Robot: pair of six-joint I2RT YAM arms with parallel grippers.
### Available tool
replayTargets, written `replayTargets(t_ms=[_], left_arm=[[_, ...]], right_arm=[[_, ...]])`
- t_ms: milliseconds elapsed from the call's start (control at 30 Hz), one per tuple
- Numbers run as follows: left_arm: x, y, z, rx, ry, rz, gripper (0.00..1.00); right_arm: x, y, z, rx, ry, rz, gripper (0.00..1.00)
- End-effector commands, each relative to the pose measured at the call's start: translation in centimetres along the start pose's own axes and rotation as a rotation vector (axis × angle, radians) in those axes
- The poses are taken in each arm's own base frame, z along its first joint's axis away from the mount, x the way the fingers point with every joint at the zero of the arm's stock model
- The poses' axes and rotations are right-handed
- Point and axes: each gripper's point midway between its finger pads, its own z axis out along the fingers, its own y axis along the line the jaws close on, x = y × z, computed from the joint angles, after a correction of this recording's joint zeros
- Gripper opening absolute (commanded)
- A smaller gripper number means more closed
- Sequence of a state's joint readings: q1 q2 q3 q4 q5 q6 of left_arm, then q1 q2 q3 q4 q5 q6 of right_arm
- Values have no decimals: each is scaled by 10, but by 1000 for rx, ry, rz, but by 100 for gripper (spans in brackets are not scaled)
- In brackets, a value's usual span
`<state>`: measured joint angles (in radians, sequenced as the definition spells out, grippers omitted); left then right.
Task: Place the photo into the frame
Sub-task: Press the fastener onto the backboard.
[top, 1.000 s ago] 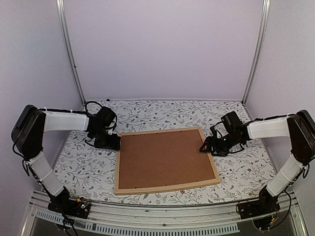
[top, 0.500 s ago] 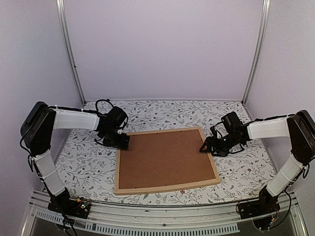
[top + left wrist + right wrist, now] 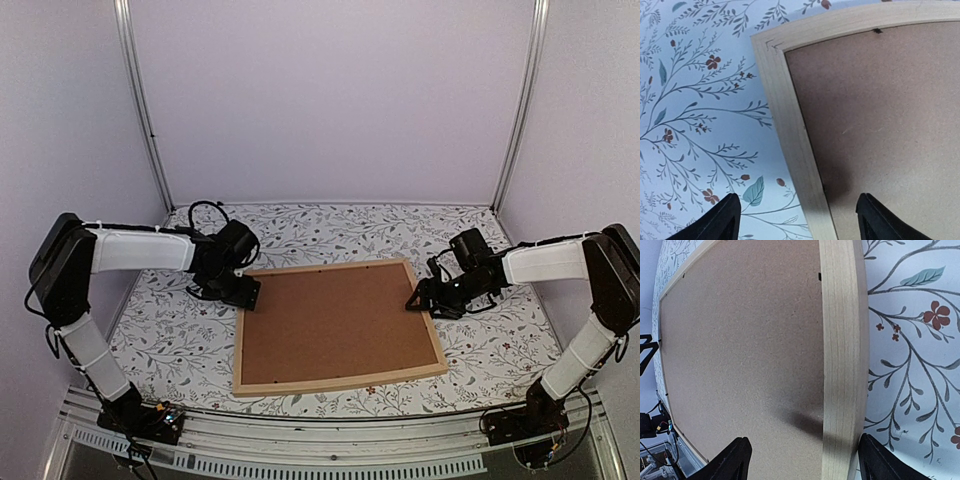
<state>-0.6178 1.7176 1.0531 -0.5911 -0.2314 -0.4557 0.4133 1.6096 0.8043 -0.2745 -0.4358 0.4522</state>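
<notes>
The frame (image 3: 340,379), made of thin pale natural-wood strips with a mitred corner joint, is lying flat and back-up on the floral tabletop (image 3: 170,335). A plain brown backing board (image 3: 335,320) is filling its opening. The left claw (image 3: 245,292) is standing open at the frame's far-left corner. The left rail is running between its fingers (image 3: 720,222), with one tip outside over the tabletop and the other inside over the board. The right claw (image 3: 418,300) is also standing open, straddling the right rail. Its outer fingertip (image 3: 887,460) is sitting just beside the rail's outer edge, its inner one over the board. Contact with the wood cannot be told.
</notes>
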Motion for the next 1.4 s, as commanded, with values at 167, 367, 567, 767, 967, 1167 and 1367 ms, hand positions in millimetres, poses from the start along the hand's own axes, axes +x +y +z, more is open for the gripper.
replayTargets(t_ms=[167, 367, 567, 767, 967, 1167, 1367], left_arm=[[0, 26, -9, -134, 29, 17, 84], [0, 35, -5, -167, 36, -5, 84], [3, 36, 4, -177, 54, 3, 84], [6, 32, 15, -173, 79, 18, 84], [15, 25, 15, -153, 101, 27, 83], [24, 17, 18, -156, 121, 43, 83], [28, 6, 21, -166, 138, 74, 83]], right_arm=[[3, 2, 2, -13, -4, -15, 77], [3, 1, 2, -8, -5, -22, 77], [4, 0, 2, -4, -2, -21, 77], [5, -2, 1, 2, -1, -19, 77], [5, -3, 2, 7, -2, -19, 77], [5, -3, 4, 5, 2, -20, 77], [6, -4, 4, 6, 5, -19, 77]])
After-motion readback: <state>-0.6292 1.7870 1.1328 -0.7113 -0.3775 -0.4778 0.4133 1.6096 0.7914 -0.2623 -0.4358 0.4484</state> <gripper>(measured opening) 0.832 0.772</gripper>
